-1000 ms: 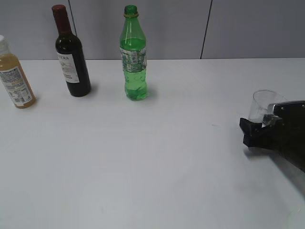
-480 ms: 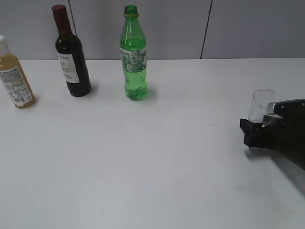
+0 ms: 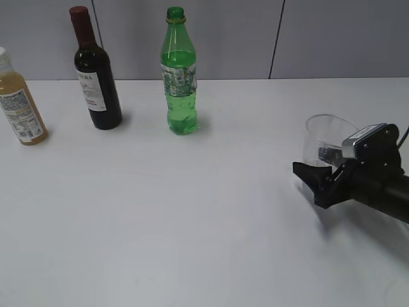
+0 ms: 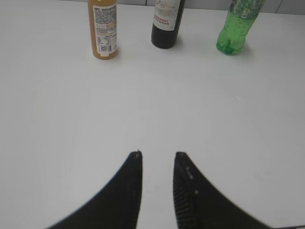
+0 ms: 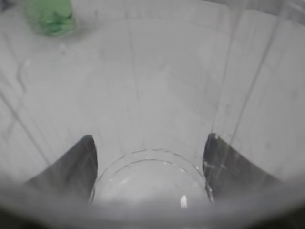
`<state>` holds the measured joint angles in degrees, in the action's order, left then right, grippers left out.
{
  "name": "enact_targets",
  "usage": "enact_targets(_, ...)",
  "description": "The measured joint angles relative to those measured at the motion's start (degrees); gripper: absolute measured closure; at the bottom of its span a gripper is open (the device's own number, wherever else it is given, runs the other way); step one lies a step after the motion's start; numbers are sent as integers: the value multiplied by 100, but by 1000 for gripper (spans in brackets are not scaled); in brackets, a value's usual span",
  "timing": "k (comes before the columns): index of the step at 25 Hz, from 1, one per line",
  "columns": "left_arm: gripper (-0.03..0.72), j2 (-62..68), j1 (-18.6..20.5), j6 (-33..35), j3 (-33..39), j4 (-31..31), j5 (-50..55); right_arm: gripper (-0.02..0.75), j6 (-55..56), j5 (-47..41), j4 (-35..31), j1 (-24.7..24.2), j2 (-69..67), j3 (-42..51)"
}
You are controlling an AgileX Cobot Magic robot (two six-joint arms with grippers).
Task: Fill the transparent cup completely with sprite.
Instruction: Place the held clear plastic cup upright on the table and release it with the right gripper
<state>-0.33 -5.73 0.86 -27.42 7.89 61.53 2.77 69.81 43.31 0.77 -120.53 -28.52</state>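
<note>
The transparent cup (image 3: 323, 137) is at the right of the table, empty and upright. My right gripper (image 3: 316, 163) is shut on it from the right. The right wrist view looks through the cup (image 5: 152, 176), with a dark finger on each side of it (image 5: 150, 148). The sprite is in the green bottle (image 3: 178, 77), which stands capped at the back centre, far to the left of the cup. The bottle also shows in the left wrist view (image 4: 236, 28) and the right wrist view (image 5: 50, 16). My left gripper (image 4: 157, 157) is slightly open and empty above bare table.
A dark wine bottle (image 3: 96, 77) with a red cap stands left of the sprite bottle, and it also shows in the left wrist view (image 4: 167, 24). A yellowish juice bottle (image 3: 19, 105) stands at the far left, and it also shows in the left wrist view (image 4: 102, 28). A grey wall runs behind the white table (image 3: 192, 211).
My right gripper has lifted the cup a little off the table and moved it left. The bottles have not moved.
</note>
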Motion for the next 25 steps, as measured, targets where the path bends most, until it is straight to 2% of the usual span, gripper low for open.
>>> enact_targets(4,510,0,0,0,0,0,0,220,125,0,1378,59,0,-478)
enact_targets(9,511,0,0,0,0,0,0,221,868,-5,2367,458,-6,-1182)
enact_targets(19,512,0,0,0,0,0,0,222,1958,-5,3096,1675,-747,-2617)
enact_targets(25,512,0,0,0,0,0,0,222,2396,-5,3289,2204,-1204,-3350)
